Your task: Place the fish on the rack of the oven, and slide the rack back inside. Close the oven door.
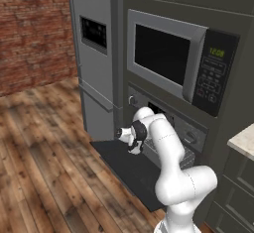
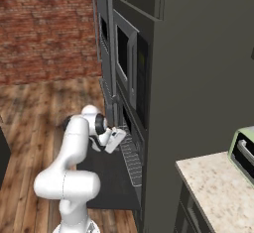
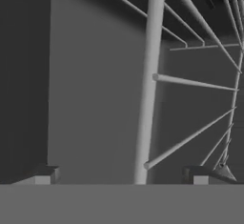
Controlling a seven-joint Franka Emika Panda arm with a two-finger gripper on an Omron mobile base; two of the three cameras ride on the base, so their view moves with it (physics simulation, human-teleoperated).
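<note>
Silver rack (image 3: 148,82) between spread hand (image 3: 121,174) fingertips; oven door (image 1: 130,170) down.

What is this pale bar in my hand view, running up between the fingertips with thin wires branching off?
Observer: It is the front bar of the rack, which is pulled out of the oven.
Operator: Where is the oven door?
Observer: The oven door is swung down, lying open and flat beneath the rack.
Operator: What sits above the oven?
Observer: A microwave with a keypad is built in directly above it.
</note>
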